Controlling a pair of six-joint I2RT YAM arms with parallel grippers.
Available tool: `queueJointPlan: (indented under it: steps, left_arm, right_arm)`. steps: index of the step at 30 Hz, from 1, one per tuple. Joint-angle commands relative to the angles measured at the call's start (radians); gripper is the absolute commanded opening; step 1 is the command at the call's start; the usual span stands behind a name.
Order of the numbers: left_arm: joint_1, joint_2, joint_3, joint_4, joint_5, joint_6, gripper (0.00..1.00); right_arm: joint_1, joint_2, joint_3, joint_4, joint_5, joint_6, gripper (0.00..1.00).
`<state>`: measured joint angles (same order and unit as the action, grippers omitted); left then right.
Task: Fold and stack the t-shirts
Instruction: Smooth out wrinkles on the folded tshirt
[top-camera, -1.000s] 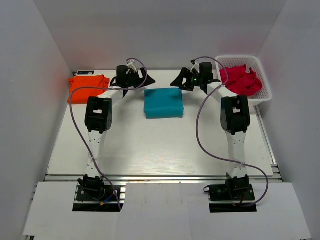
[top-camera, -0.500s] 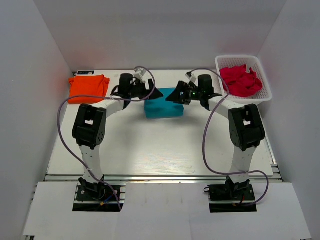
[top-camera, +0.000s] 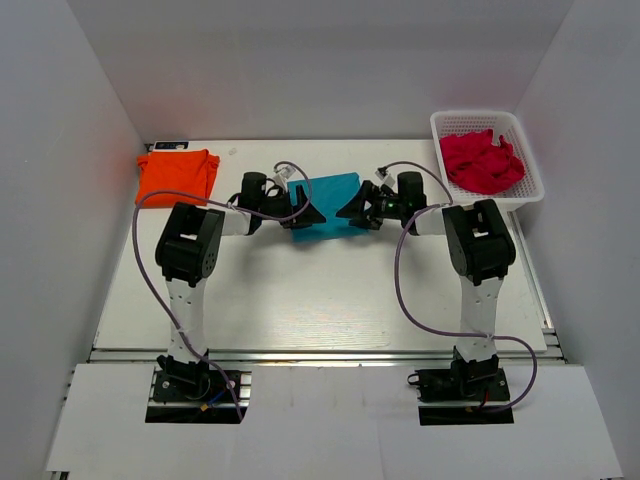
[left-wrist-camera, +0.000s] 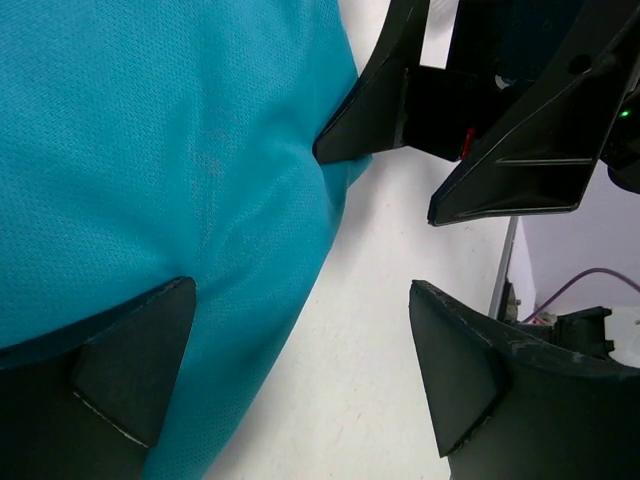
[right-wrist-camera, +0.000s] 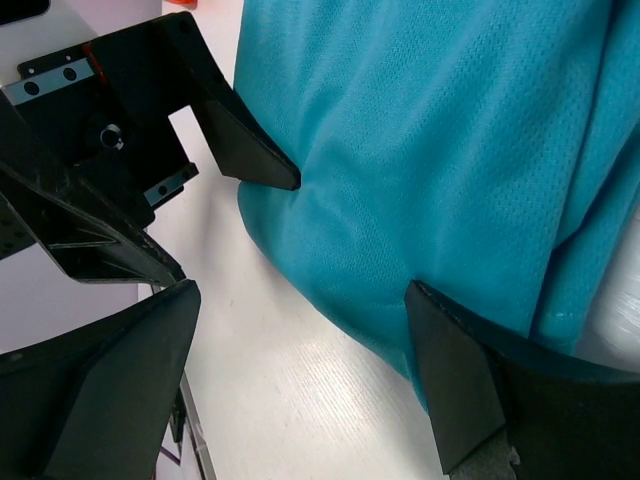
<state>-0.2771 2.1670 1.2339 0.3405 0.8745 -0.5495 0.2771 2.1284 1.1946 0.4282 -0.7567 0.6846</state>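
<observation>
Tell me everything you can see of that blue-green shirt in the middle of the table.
The teal t-shirt lies folded into a thick, compact rectangle on the white table, midway across and toward the far side. Up close, the fabric is a soft, fine mesh knit with gentle creases and a rounded, puffy edge. No label or print shows. The left gripper and right gripper, both open, face each other across its near part, each with one finger on the fabric and the other over bare table.

A teal t-shirt, an orange t-shirt, crimson cloth in a white basket, white table.
</observation>
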Motion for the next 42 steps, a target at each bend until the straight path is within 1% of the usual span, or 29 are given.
queueJointPlan:
  steps: [1, 4, 6, 7, 9, 10, 11, 13, 14, 15, 17, 18, 20, 21, 22, 23, 25, 27, 31, 32, 33, 35, 36, 38, 39, 42]
  left_arm:
    - [0.009, -0.003, -0.038, -0.222, -0.103, 0.114, 1.0]
    - [0.018, -0.03, 0.005, -0.323, -0.158, 0.203, 1.0]
    - [0.018, -0.053, 0.065, -0.382, -0.193, 0.276, 1.0]
    - [0.018, -0.062, 0.09, -0.437, -0.203, 0.296, 1.0]
    - [0.018, -0.104, 0.147, -0.466, -0.219, 0.325, 1.0]
    - [0.018, -0.122, 0.159, -0.466, -0.22, 0.336, 1.0]
    - [0.009, -0.14, 0.168, -0.466, -0.232, 0.336, 1.0]
    - [0.009, -0.197, 0.158, -0.424, -0.255, 0.336, 1.0]
    - [0.009, -0.213, 0.144, -0.423, -0.267, 0.327, 1.0]
    - [0.009, -0.223, 0.144, -0.423, -0.278, 0.327, 1.0]
    - [0.009, -0.236, 0.13, -0.423, -0.299, 0.283, 1.0]
    - [0.019, -0.236, 0.13, -0.435, -0.313, 0.27, 1.0]
    - [0.019, -0.236, 0.13, -0.463, -0.383, 0.244, 1.0]
    - [0.019, -0.227, 0.13, -0.474, -0.402, 0.234, 1.0]
    - [0.019, -0.214, 0.15, -0.474, -0.425, 0.202, 1.0]
    - [0.019, -0.198, 0.163, -0.512, -0.434, 0.191, 1.0]
    - [0.019, -0.147, 0.205, -0.527, -0.434, 0.191, 1.0]
    - [0.019, -0.107, 0.248, -0.54, -0.434, 0.191, 1.0]
    - [0.009, -0.03, 0.337, -0.597, -0.506, 0.191, 1.0]
    - [0.009, -0.01, 0.357, -0.607, -0.506, 0.212, 1.0]
    - [-0.002, 0.01, 0.404, -0.639, -0.531, 0.212, 0.94]
    - [-0.011, 0.074, 0.455, -0.676, -0.531, 0.235, 0.9]
    - [-0.011, 0.092, 0.495, -0.705, -0.531, 0.235, 0.85]
    - [-0.02, 0.117, 0.507, -0.716, -0.528, 0.263, 0.81]
    - [-0.031, 0.128, 0.507, -0.716, -0.545, 0.272, 0.78]
    - [-0.06, 0.143, 0.535, -0.761, -0.607, 0.315, 0.74]
  right_arm:
    - [-0.03, 0.039, -0.078, -0.045, 0.072, -0.025, 0.9]
    - [-0.045, 0.008, -0.096, -0.035, 0.072, -0.042, 0.9]
    - [-0.058, -0.024, -0.087, -0.046, 0.071, -0.072, 0.9]
    - [-0.059, -0.041, -0.081, -0.066, 0.05, -0.095, 0.9]
    - [-0.055, -0.067, -0.05, -0.086, 0.019, -0.127, 0.9]
    - [-0.052, -0.08, -0.015, -0.132, 0.001, -0.167, 0.9]
    - [-0.047, -0.09, 0.003, -0.155, -0.038, -0.192, 0.9]
    - [-0.039, -0.122, 0.054, -0.196, -0.065, -0.253, 0.9]
    - [-0.039, -0.137, 0.053, -0.194, -0.063, -0.258, 0.9]
    - [-0.038, -0.186, 0.049, -0.195, -0.058, -0.263, 0.9]
    - [-0.042, -0.222, 0.027, -0.2, -0.024, -0.286, 0.9]
    - [-0.042, -0.278, 0.023, -0.2, -0.015, -0.305, 0.9]
    - [-0.042, -0.335, -0.003, -0.227, 0.051, -0.339, 0.9]
    - [-0.041, -0.349, -0.01, -0.232, 0.089, -0.342, 0.9]
    - [-0.042, -0.399, -0.029, -0.238, 0.106, -0.346, 0.9]
    - [-0.044, -0.418, -0.055, -0.233, 0.153, -0.335, 0.9]
    - [-0.047, -0.47, -0.084, -0.238, 0.175, -0.327, 0.9]
    - [-0.047, -0.492, -0.104, -0.27, 0.238, -0.33, 0.9]
    - [-0.049, -0.557, -0.13, -0.284, 0.302, -0.341, 0.9]
    - [-0.05, -0.562, -0.133, -0.287, 0.309, -0.342, 0.9]
    - [-0.049, -0.571, -0.145, -0.292, 0.313, -0.346, 0.9]
    - [-0.05, -0.576, -0.151, -0.293, 0.316, -0.352, 0.9]
    - [-0.052, -0.575, -0.158, -0.284, 0.319, -0.352, 0.9]
    - [-0.052, -0.55, -0.156, -0.296, 0.313, -0.347, 0.9]
    - [-0.052, -0.548, -0.153, -0.295, 0.301, -0.349, 0.9]
    - [-0.05, -0.535, -0.148, -0.293, 0.292, -0.346, 0.9]
